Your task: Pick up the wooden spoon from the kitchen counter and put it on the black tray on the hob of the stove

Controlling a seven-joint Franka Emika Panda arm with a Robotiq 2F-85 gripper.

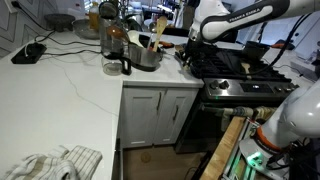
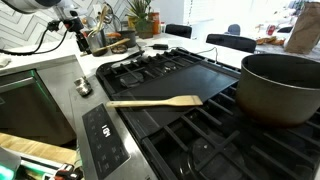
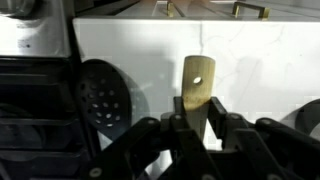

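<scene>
Right, transport step: end effector (image 3: 197, 108) looks clamped on the wooden spoon (image 3: 197, 80), over the bench (image 3: 265, 70) just beside the hob (image 2: 225, 150). Next we carry it onto the black tray (image 2: 190, 80), then release.

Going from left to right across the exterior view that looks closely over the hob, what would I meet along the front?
Steel control panel → wooden spatula lying on the black tray → large dark pot.

Round steel pot (image 1: 147, 55) with a dark glass jug with black handle (image 1: 116, 60) just beside it, and an upright bunch of wooden utensils (image 1: 160, 30) behind. Crumpled checked cloth (image 1: 55, 163) low in frame. Large dark grey pot (image 2: 285, 85) at right. Potted green plant (image 2: 140, 15) at the back.
</scene>
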